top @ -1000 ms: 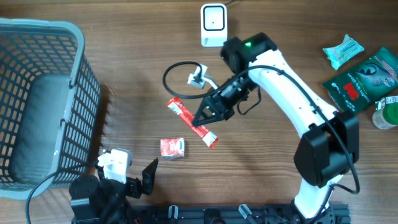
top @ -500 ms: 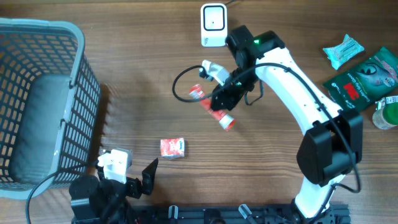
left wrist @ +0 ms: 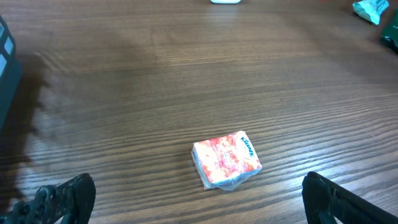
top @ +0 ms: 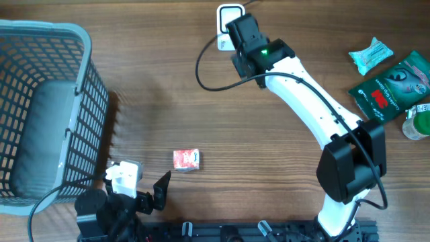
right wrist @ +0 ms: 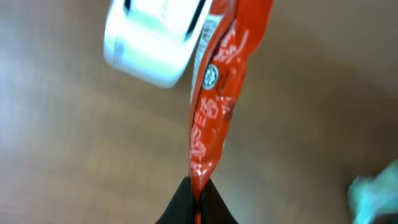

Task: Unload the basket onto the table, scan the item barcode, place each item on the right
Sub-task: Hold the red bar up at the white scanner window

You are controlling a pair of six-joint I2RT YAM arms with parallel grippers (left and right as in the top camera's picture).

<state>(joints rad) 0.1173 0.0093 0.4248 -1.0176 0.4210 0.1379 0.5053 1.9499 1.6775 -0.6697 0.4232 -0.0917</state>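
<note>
Overhead view: right arm (top: pixel 302 101) stretched across the desk (top: pixel 134 67) to its far edge, wrist moving fast by the white scanner (top: pixel 223 13), most of that unit showing past it, only its right side covered. Red sachet out of sight from above, hidden beneath the wrist. Right wrist view: right jaws pinched fully together on one end of the red sachet (right wrist: pixel 214 118), the rest of it running away from the grip, far printed end held in the air by the edge of the white scanner, close to it or touching, cannot tell which. Blurred picture; small print on the sachet's pale panel, not readable. Black cable (top: pixel 205 70) looping out from the wrist over the desk. Left jaws spread wide, holding nothing, raised well above the near-left corner of the desk, just beside the grey basket (top: pixel 40 101); dark fingertips (left wrist: pixel 62 196) at the two bottom corners of the left wrist view, small red-and-white pack (left wrist: pixel 225 160) flat on the desk between and beyond them, apart from both. At the right edge of the desk, well apart from the scanner: teal packet (top: pixel 369 54), dark green pouch (top: pixel 393 86), and a container (top: pixel 418 124) partly cut off by the frame.
</note>
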